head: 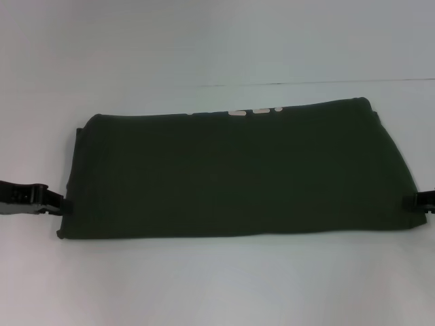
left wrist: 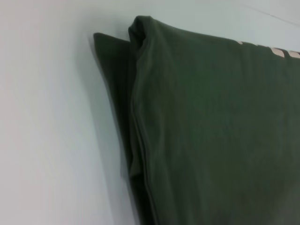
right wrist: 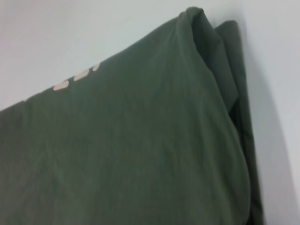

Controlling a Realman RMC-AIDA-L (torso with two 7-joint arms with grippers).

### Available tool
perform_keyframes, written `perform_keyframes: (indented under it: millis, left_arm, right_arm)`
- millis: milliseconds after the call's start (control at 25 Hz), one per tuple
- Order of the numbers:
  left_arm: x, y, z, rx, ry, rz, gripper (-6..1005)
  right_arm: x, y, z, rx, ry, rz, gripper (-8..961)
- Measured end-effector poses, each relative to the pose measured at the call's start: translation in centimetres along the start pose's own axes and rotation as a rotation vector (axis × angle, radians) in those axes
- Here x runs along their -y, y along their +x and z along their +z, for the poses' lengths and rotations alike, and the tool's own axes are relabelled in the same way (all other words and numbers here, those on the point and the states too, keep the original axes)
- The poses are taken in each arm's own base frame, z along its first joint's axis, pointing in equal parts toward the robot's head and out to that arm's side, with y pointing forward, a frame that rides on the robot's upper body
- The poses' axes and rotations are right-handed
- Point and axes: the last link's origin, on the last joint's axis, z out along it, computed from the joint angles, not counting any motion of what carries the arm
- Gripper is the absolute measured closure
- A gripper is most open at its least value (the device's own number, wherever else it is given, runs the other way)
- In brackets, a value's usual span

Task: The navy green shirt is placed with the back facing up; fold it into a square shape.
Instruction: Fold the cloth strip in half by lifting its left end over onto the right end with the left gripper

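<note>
Shirt: the navy green shirt (head: 234,173) lies flat on the white table (head: 217,285), already folded into a wide band running left to right, with layered edges showing at both ends.
Lettering: a few cream letter tops (head: 255,111) peek out along the far edge.
Left claw: the left claw (head: 58,202) sits at the shirt's left end, near its near corner, touching or just beside the cloth; I cannot tell whether it is open or gripping anything.
Right claw: the right claw (head: 411,201) sits at the right end, barely in sight; its state I cannot tell either.
Stage: by my judgement, the band needs 1 more fold across its length to make a square.
Risk 1: if a claw catches only the top layer, the stack could peel apart when lifted.
Risk 2: the right end slants outward toward the near side, so a fold across might land crooked, leaving uneven edges.
Risk 3: dragging could bunch the lower layers.
</note>
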Motion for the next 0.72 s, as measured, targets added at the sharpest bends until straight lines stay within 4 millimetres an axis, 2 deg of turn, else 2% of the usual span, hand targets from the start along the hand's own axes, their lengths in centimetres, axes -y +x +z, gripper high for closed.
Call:
perform_keyframes:
  millis: [360,600,720]
  left_arm:
    - [0.1,0.4,-0.4,-0.025,0.004,-0.012,639]
    - [0.3,1.3,-1.1,-0.084,-0.004,-0.038,512]
    - [0.4,1.7,-1.3,-0.099,0.003,-0.049,393]
  right_arm:
    - [-0.3,-1.0,-0.4,0.023,-0.017,0.003,478]
    - [-0.7,-2.8,-1.1,0.082,-0.029,-0.026,246]
    - [-1.3,-3.8,-1.3,0.133,-0.067,-0.055,158]
